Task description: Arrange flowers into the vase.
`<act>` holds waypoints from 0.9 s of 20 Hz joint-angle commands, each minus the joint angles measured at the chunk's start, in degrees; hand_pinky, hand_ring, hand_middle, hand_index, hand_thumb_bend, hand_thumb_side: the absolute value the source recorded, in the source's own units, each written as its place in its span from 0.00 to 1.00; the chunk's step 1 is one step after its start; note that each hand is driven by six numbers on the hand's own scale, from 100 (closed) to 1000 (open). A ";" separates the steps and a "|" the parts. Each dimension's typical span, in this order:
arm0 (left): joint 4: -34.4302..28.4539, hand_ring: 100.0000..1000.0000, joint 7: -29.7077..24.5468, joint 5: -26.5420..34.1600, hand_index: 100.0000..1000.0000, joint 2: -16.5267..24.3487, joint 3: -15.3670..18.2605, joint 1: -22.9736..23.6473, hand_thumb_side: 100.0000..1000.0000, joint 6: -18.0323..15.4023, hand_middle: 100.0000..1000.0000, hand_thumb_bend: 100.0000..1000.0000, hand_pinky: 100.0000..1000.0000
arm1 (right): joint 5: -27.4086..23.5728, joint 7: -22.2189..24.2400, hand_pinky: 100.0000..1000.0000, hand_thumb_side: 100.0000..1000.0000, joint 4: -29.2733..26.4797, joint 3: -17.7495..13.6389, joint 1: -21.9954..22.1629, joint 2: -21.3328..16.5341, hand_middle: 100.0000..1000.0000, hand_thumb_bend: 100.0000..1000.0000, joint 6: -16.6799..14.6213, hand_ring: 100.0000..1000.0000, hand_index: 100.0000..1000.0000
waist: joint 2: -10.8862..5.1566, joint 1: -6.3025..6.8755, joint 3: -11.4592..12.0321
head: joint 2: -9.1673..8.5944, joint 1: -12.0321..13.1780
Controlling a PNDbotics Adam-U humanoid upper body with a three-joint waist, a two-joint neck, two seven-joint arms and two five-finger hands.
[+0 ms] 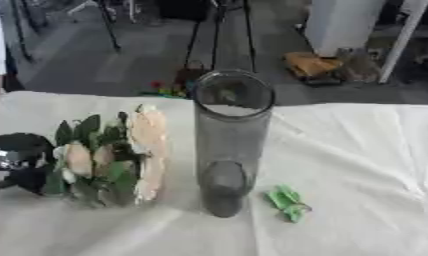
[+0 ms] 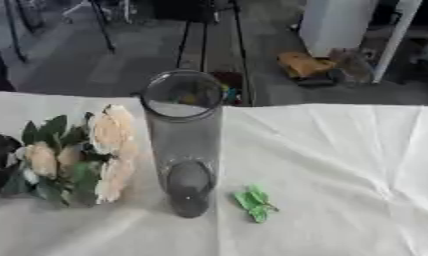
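Your tall clear glass cylinder vase [image 1: 232, 142] stands upright and empty at mid-table on the white cloth [image 1: 357, 165]. Just left of it sits the bunch of cream roses with green leaves [image 1: 108, 157], held from the left edge by your black-and-silver left hand [image 1: 12, 162]; finger spread cannot be determined. A small green leaf scrap [image 1: 287, 202] lies right of the vase's base.

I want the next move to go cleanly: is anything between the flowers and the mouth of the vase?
Nothing visible. The flowers, at the left hand, lie just left of the vase, whose mouth is open with nothing in it. The green scrap lies on the vase's right, off that path.
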 commanded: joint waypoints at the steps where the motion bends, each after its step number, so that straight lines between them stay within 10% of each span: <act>1: 0.32 0.57 2.62 0.29 0.68 0.72 -0.52 0.31 0.48 0.28 0.57 0.27 0.57 | -0.03 0.07 0.73 0.81 -0.92 -0.17 -0.05 -0.51 0.43 0.00 0.27 0.67 0.86 | -0.80 -0.07 0.05 | -0.45 -0.11; 18: 3.60 0.38 2.86 0.60 0.49 -0.75 -2.85 0.48 0.29 -0.88 0.38 0.16 0.31 | 0.03 0.04 0.74 0.81 -0.92 -0.40 -0.13 -0.22 0.43 0.00 0.51 0.67 0.86 | -0.53 -0.13 -0.13 | -0.65 -0.17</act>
